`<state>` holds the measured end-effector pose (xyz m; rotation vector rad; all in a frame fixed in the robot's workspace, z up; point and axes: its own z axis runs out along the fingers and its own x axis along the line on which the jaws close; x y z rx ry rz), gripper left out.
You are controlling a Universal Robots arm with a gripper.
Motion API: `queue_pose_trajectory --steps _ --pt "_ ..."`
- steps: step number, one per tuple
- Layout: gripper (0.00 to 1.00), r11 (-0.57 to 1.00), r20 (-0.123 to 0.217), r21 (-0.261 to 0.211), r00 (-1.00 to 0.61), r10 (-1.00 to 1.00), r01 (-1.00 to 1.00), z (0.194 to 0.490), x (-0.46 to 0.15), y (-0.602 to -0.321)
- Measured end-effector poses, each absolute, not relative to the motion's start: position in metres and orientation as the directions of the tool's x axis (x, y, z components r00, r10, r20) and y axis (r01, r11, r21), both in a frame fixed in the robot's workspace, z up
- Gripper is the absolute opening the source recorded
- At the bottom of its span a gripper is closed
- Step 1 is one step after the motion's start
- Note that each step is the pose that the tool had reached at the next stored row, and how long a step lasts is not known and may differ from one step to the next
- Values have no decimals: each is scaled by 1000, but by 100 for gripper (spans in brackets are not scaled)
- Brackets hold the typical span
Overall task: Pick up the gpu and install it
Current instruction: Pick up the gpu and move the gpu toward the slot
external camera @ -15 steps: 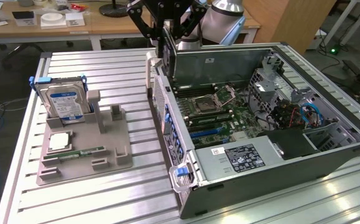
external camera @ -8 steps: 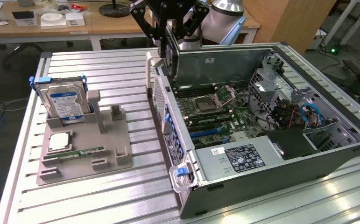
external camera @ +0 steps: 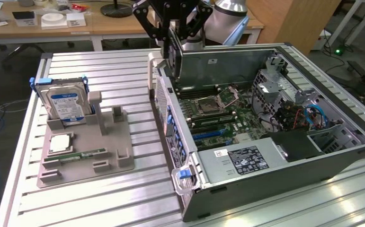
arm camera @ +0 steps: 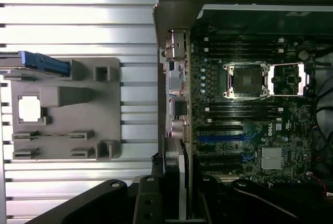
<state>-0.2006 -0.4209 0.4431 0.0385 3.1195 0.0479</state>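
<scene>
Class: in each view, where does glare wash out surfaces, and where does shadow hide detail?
Exterior view: glare streaks the table near the case; wrist view: the table and the square chip bleach white, and the motherboard lies dim.

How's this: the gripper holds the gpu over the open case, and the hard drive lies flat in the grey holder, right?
Not flat: the exterior view shows the hard drive standing upright in the grey holder. The gripper does hold the gpu over the open case.
</scene>
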Motion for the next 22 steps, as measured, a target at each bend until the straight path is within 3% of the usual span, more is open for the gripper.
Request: queue_pose_trajectory --steps 22 --pt "28 999 -21 31 -999 25 24 443 -162 -421"
